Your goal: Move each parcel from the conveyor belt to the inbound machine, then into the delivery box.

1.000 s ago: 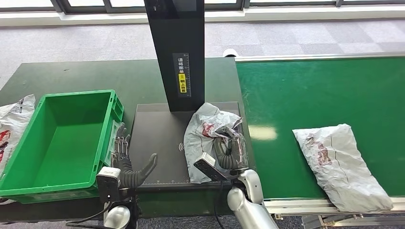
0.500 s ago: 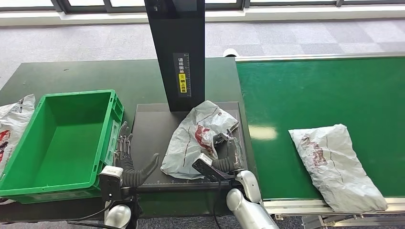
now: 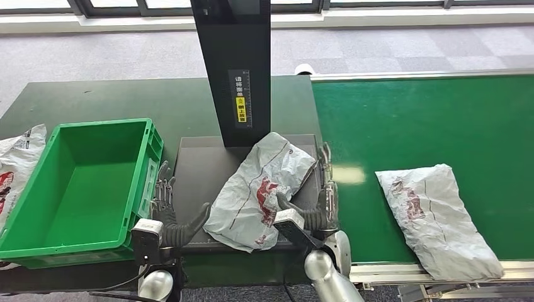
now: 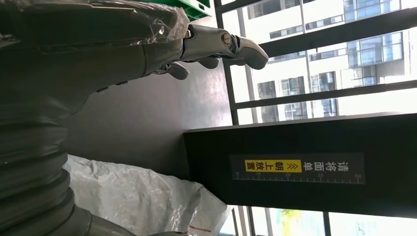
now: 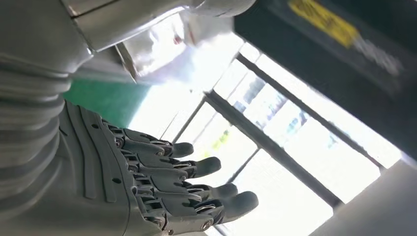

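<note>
On the inbound machine's plate (image 3: 201, 170) lay the parcel (image 3: 255, 192), released for scanning; right hand (image 3: 315, 204) spread empty beside it; left hand (image 3: 169, 217) wide, waiting.

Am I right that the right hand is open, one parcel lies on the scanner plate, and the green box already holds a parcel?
Not quite: the green box is empty in the head view. The rest stands: the right hand is open and one parcel lies on the scanner plate.
</note>
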